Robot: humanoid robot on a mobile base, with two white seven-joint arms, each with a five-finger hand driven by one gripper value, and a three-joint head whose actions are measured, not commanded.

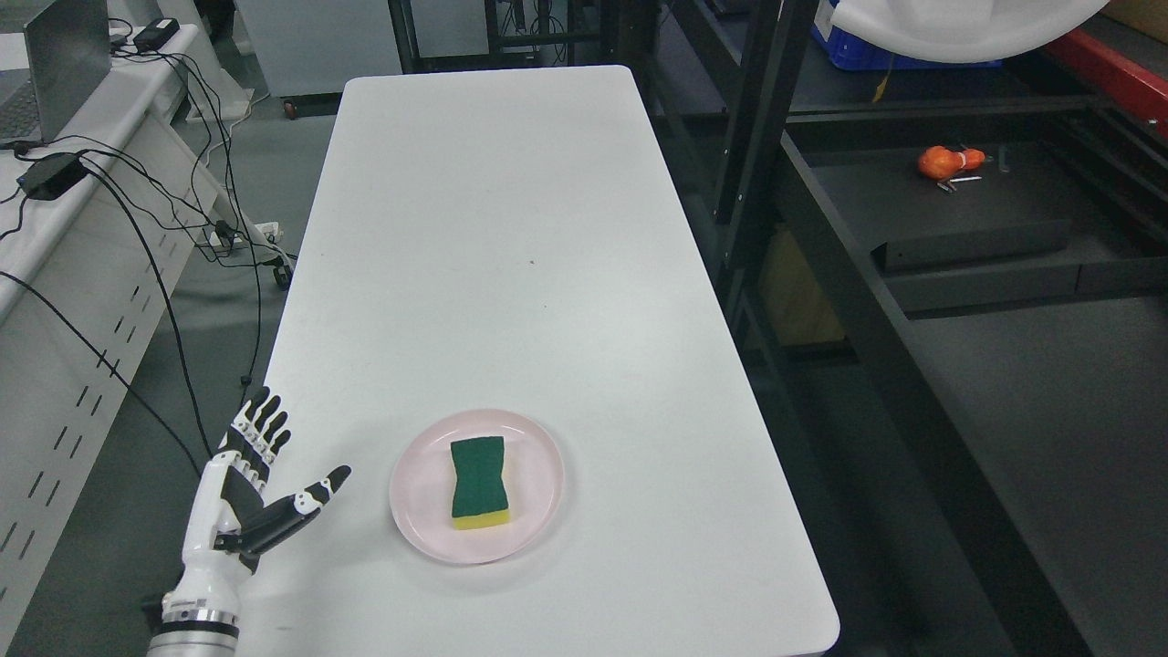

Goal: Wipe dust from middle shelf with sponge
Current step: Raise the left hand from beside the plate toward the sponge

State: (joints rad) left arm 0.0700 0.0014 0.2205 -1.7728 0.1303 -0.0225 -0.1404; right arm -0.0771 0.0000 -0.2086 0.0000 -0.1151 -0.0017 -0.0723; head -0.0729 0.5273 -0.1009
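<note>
A sponge [479,484] with a green scouring top and a yellow base lies on a pink plate [538,456] near the front of the white table [493,228]. My left hand [274,465] hovers at the table's front left edge, well left of the plate, fingers spread and holding nothing. To the right stands a black shelf unit [985,210] with a dark shelf surface. The right arm does not show.
An orange object [944,161] and a small metal piece lie on the black shelf at the upper right. A black upright post [757,109] stands between table and shelf. At the left is a grey desk [64,274] with cables, a laptop and power adapters.
</note>
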